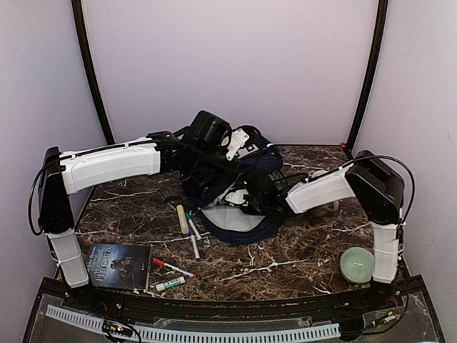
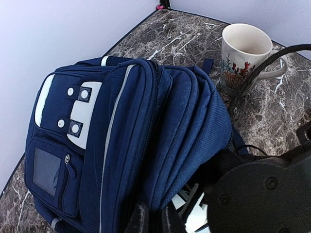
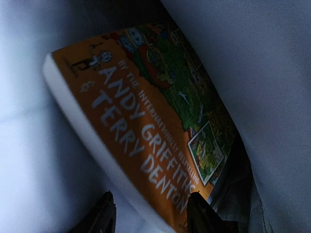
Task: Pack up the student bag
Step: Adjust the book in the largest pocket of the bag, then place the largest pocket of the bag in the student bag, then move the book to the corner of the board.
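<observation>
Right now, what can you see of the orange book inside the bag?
The orange book is a paperback: orange cover with pale author lettering, a colourful cartoon panel and white page edges. It lies tilted inside the student bag, pale lining on both sides. The right gripper straddles its lower edge, one finger on each side.

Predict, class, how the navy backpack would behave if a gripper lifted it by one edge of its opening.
The backpack is soft fabric that creases and bulges, so it would probably sag and fold rather than keep its shape. An orange paperback sits inside against the pale lining, so its weight would likely shift. The left gripper, shut on the edge, suggests the cloth pinches easily.
</observation>
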Available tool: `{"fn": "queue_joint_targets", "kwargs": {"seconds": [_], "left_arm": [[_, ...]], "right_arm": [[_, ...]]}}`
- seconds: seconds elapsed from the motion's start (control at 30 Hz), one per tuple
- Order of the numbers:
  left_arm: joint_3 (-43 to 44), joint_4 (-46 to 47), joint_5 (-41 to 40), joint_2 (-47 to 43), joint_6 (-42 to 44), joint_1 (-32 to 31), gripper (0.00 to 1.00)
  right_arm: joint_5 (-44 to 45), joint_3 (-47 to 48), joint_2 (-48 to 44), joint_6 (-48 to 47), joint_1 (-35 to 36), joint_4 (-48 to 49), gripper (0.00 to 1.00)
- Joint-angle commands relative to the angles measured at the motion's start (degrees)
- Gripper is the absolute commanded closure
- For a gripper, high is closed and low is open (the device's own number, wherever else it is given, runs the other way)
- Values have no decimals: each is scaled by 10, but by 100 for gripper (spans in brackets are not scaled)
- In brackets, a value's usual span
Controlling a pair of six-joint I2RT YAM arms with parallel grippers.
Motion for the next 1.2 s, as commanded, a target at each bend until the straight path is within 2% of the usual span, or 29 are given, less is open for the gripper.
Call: {"fn": "queue_joint_targets", "kwargs": {"seconds": [0.0, 0.2, 0.33, 0.5, 0.6, 0.77, 0.9, 1.0, 1.17], "left_arm": [[2, 17, -10, -45, -15, 1, 99], [7, 5, -23, -41, -26, 1, 98], [19, -19, -28, -29, -35, 2, 95], [26, -64, -33, -20, -65, 3, 60], [33, -108, -47, -31, -99, 4, 45], [9, -171, -64, -84, -164, 5, 33], [-34, -225, -71, -130, -249, 8, 28], [-80, -264, -97, -161, -318, 13, 27], [-181, -320, -133, -228, -451, 32, 19]], "right_arm": [[-26, -31, -74, 48, 13, -55, 49], [-62, -69, -145, 83, 38, -161, 47], [-140, -84, -207, 106, 47, -256, 47], [-276, -99, -305, 113, 48, -424, 47], [-314, -127, -356, 115, 48, -478, 47], [-364, -164, -418, 140, 48, -516, 47], [-409, -149, -435, 159, 47, -522, 46], [-434, -121, -421, 173, 44, -502, 46], [-508, -54, -349, 211, 40, -453, 45]]}}
